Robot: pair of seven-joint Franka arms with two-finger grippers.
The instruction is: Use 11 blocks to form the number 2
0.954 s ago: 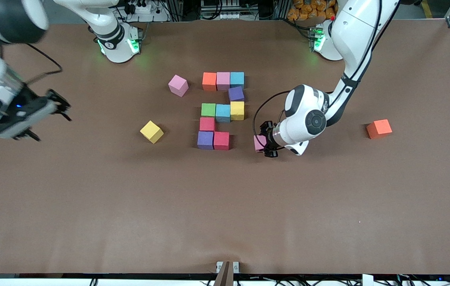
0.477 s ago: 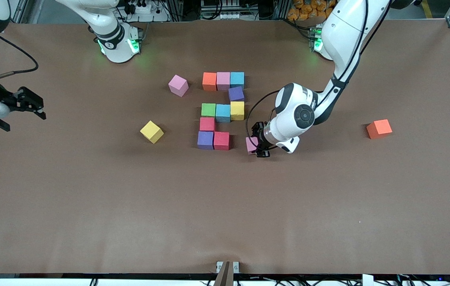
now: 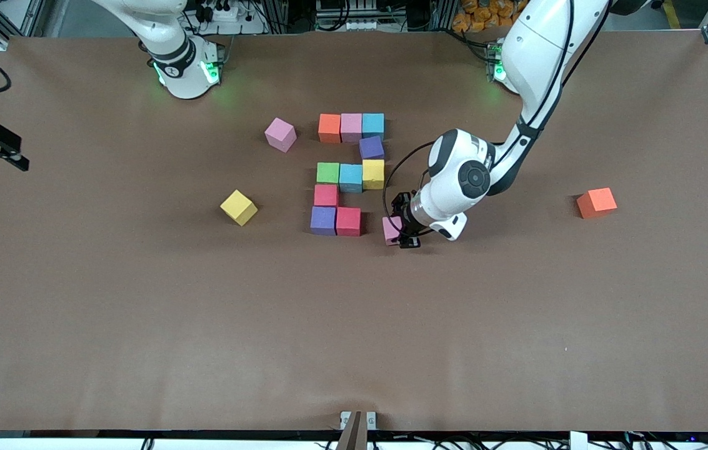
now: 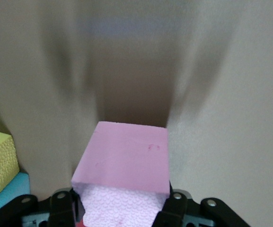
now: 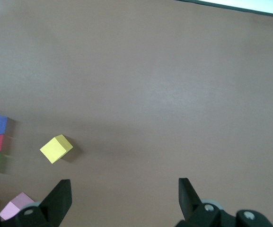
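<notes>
Near the table's middle stands the number 2 (image 3: 349,173), ten cubes laid: orange, pink and light blue in the row farthest from the front camera, purple below, then green, light blue, yellow, a red one, and purple with red (image 3: 348,221) in the nearest row. Last gap sits beside that red cube, toward the left arm's end. Left claw (image 3: 398,231) low over the table just beside the gap, clenched on a pink block (image 4: 122,163); wrist view shows both fingers (image 4: 63,208) pressed to its sides. Right claw (image 5: 124,198) off at the right arm's end of the table, released and spread wide, arm still drawing back. Spare pink, yellow (image 3: 239,207) and orange (image 3: 596,202) cubes lie apart from the figure. Likely risks: held block arriving skewed and shoving the red cube out of line, or foam clinging to a finger on release and dragging the block askew
</notes>
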